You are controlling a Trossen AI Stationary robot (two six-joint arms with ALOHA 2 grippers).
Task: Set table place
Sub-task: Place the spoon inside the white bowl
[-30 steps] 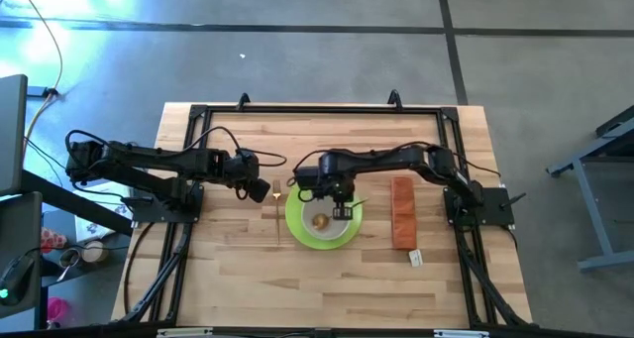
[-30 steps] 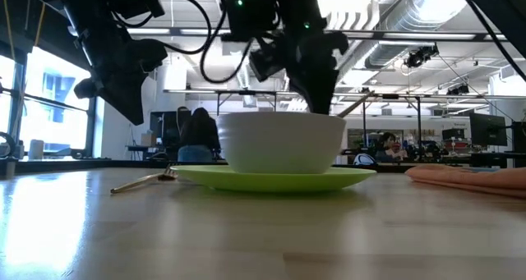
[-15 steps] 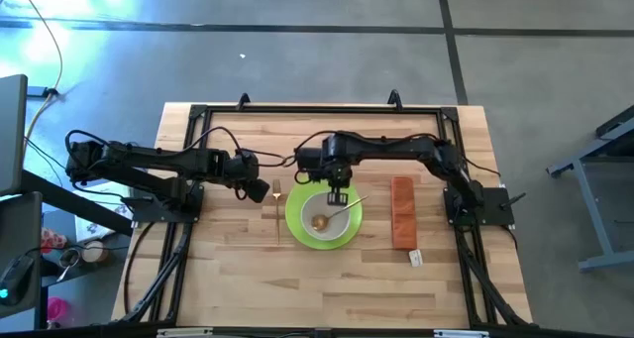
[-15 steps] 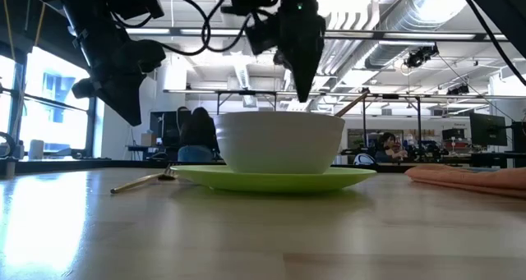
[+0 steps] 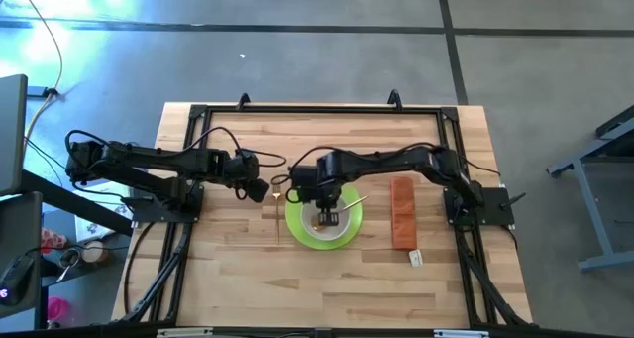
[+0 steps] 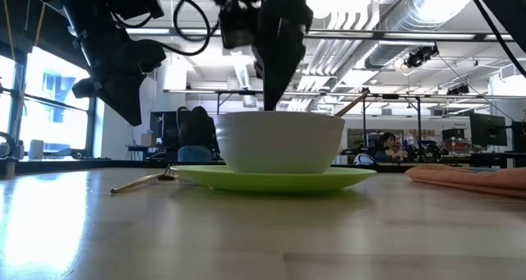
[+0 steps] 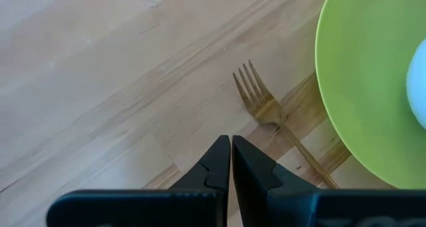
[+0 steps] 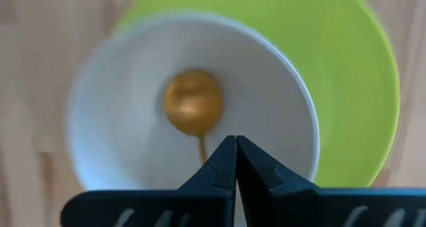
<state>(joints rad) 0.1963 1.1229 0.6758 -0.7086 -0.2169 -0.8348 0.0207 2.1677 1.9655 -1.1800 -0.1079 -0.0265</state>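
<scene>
table [image 5: 248, 269] carries the place | lime plate [image 5: 297, 229] centre, white bowl [image 6: 282, 140] on it, spoon [image 8: 194, 110] inside, fork [image 7: 266, 107] just beside | right claw [image 8: 235, 162] clenched empty above bowl, left claw [image 7: 231, 162] clenched by fork | risk: descending claw could tip bowl

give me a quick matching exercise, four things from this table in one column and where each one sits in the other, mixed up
Things:
1. spoon
2. fork
3. bowl
4. orange-brown strip

Places:
a. flat on the bare wood, on the left arm's side of the plate
b. on top of the green plate
c. flat on the table, on the right arm's side of the plate
d. inside the bowl, handle leaning out over the rim

Pairs: 1-d, 2-a, 3-b, 4-c
</scene>
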